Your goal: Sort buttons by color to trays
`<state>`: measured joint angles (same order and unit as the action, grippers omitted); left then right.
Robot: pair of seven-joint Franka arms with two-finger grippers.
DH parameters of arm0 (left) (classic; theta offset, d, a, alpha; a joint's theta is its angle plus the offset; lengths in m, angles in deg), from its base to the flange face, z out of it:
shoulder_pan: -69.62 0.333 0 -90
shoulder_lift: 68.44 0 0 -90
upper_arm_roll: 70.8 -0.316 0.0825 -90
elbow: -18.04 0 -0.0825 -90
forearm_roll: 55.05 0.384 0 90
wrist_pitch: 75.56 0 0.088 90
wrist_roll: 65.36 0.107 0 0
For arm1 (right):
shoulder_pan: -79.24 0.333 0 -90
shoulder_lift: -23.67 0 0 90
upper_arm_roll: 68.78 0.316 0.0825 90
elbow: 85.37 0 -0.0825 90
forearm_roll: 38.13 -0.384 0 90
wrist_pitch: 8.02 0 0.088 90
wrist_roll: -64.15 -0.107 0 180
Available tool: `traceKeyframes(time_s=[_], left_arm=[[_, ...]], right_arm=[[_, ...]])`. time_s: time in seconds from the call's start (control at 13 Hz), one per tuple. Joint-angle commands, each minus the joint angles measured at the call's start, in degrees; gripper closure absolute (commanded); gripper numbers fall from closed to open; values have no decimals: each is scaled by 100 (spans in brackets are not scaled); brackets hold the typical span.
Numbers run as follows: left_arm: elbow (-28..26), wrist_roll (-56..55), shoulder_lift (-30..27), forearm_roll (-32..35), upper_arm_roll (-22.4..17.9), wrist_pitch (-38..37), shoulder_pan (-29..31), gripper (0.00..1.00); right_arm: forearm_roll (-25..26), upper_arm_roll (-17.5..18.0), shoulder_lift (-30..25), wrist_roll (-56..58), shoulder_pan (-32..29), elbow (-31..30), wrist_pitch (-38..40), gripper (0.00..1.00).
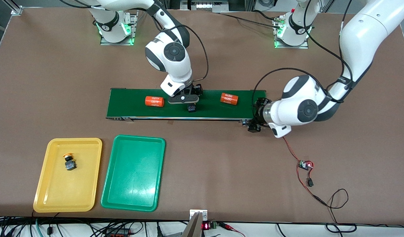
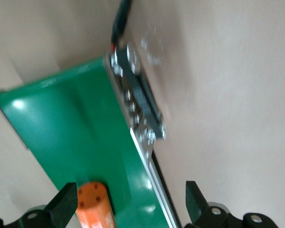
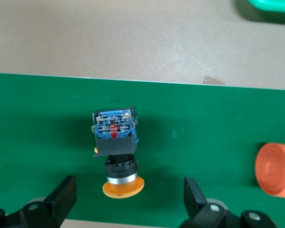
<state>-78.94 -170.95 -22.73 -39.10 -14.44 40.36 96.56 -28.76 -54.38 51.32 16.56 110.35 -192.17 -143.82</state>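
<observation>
Green belt [image 3: 47, 142], button [image 3: 115, 142] lying across it, cap toward robots' bases

Your right arm comes from its base and bends down in the middle of the table. Its wrist points straight down, and the right gripper [image 1: 191, 106] hangs low with its two fingers [image 3: 61, 197] spread wide apart. Nothing is pinched between them.

Your left arm comes from its own base, swings out wide, then bends back with its big elbow up. Its wrist points mostly down, tilted toward the middle of the table. The left gripper [image 1: 253, 122] sits low, and its fingers [image 2: 64, 208] are also spread wide, holding nothing.
</observation>
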Motion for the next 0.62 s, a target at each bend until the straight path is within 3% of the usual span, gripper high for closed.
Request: traceKeyframes(time_s=[0.0, 0.15, 0.31, 0.39, 0.54], left_arm=[[397, 677, -62, 284, -353, -726, -22, 0], [574, 1459, -45, 576, -363, -1325, 74, 0], [574, 2285, -27, 829, -546, -1353, 92, 0], [583, 2506, -45, 866, -565, -1362, 109, 0], [618, 2858, -62, 875, -565, -1362, 197, 0]], right_arm=[[109, 10, 205, 21, 9, 124, -95, 0], [109, -16, 257, 30, -17, 124, -148, 0], [109, -42, 319, 48, -35, 124, -227, 3], [118, -77, 337, 56, -35, 124, -262, 8], [153, -130, 363, 100, -35, 124, -271, 36]])
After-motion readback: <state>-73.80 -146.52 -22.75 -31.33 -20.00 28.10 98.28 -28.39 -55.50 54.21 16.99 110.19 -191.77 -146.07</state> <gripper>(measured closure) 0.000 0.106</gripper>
